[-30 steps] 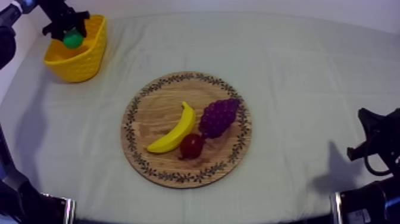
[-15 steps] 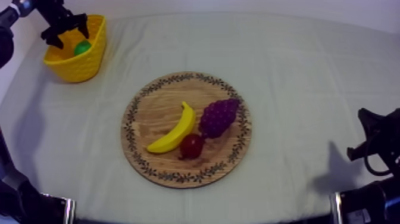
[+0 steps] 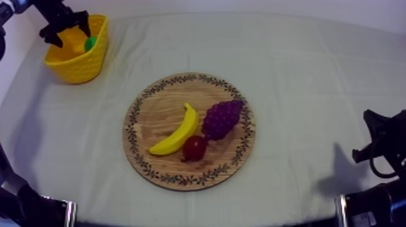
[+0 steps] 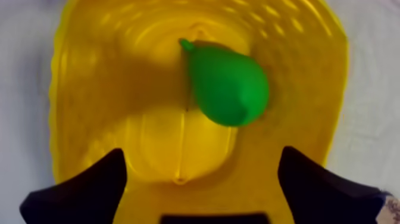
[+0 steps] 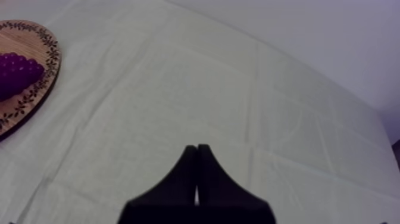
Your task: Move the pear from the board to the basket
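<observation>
Over the yellow basket (image 3: 78, 66), at ten o'clock on the tabletop (image 3: 302, 72), my left claw (image 4: 202, 154) hangs spread wide, gripping nothing. Beneath it the pear (image 4: 229, 83) lies inside the basket, clear of both fingers (image 4: 83, 190). At centre, the wooden board (image 3: 151, 108) carries a banana (image 3: 178, 131), grapes (image 3: 222, 118) and a small red fruit (image 3: 194, 147). At four o'clock my right claw (image 5: 196, 149) rests clenched on nothing.

Top view: pear (image 3: 90, 43) mostly hidden behind basket (image 3: 78, 66) wall; rt wrist view: board (image 5: 36, 89) & grapes (image 5: 15, 74) cut by edge
</observation>
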You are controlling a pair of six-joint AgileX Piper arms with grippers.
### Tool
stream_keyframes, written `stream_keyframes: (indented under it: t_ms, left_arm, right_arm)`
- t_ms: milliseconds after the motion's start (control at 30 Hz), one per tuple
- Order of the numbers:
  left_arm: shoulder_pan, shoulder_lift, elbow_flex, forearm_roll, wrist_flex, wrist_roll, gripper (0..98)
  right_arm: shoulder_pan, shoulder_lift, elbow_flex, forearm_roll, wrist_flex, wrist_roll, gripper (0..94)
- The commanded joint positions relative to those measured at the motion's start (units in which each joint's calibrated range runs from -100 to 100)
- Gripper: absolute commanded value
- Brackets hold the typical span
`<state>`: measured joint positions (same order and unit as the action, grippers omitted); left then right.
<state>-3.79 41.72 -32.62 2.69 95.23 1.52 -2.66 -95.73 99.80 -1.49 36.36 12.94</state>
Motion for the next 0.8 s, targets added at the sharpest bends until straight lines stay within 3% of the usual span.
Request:
stream_keyframes:
  t_ms: [0, 300, 767]
  left_arm:
    - [0.3, -2.5, 1.3, -0.17, 0.0, -0.1, 95.8]
    - [1.1, -13.5, 7.9, -1.00, 1.1, -0.7, 90.9]
    - [1.0, -33.6, 25.0, -0.87, -1.2, -2.0, 65.4]
  right_arm:
    - [0.0, 0.0, 0.0, 0.0, 0.0, 0.0, 0.4]
    - [0.0, 0.0, 0.0, 0.0, 0.0, 0.0, 0.4]
    - [0.0, 0.0, 0.0, 0.0, 0.0, 0.0, 0.4]
